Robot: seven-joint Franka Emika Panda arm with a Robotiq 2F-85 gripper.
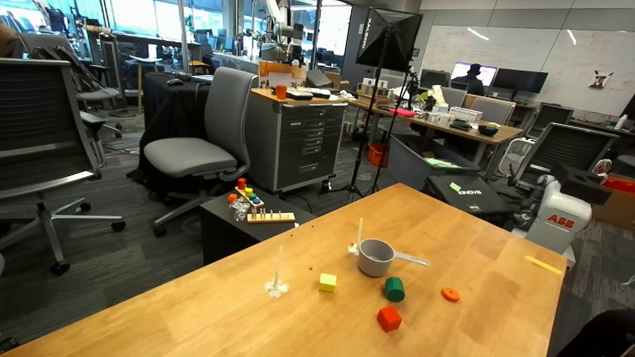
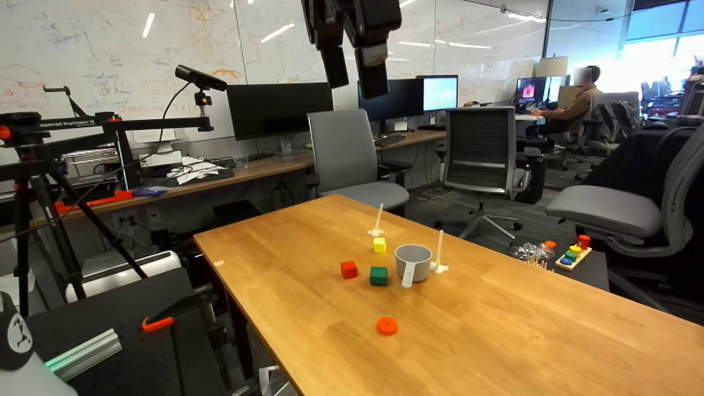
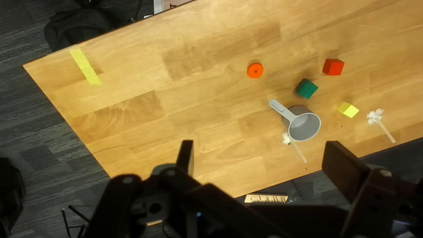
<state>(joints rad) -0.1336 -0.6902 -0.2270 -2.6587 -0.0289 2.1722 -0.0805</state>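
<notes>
Wooden bench (image 3: 211,112), jaws spread wide above, nothing gripped. Grey cup (image 3: 305,127) is parked by a peg (image 3: 299,152), handle (image 3: 282,110) at 10 o'clock in wrist view; white goo (image 3: 286,138) probably used to keep the peg upright.

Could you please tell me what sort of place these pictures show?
It looks like a robotics lab, perhaps inside a shared office. Three things suggest it: a white robot arm marked ABB, a black case marked KINOVA, and a long whiteboard with handwritten notes.
</notes>
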